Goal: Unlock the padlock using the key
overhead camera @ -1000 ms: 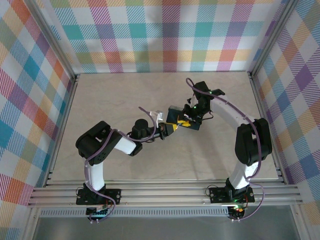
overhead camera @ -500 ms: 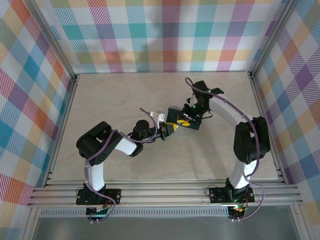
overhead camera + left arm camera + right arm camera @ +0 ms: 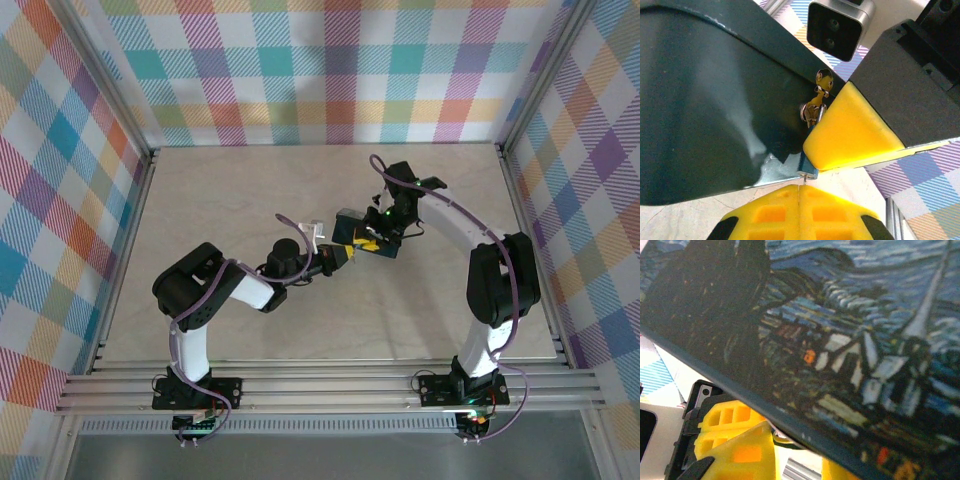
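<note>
The box [image 3: 352,226], a dark-blue block printed with a starry-night painting [image 3: 840,330], hangs above the table's middle. My right gripper [image 3: 372,240] is shut on the padlock, and one yellow finger [image 3: 855,130] presses its side. At the block's lower corner sits the padlock, a small blue barrel [image 3: 809,167] with a silvery face. The key [image 3: 800,181], a thin metal blade, runs from that face down into my left gripper [image 3: 800,188], which is shut on it. In the top view the left gripper [image 3: 340,257] meets the padlock from the near left.
A brass clasp with the padlock's silvery shackle through it sits against the box's side. The right wrist's silver camera [image 3: 840,22] sits just above it. Metal rails [image 3: 330,385] border the beige table [image 3: 220,200], and plaid walls [image 3: 330,70] enclose it.
Almost nothing: the left wrist and the box have edged very slightly toward the far side. Both grips stay as they were.
</note>
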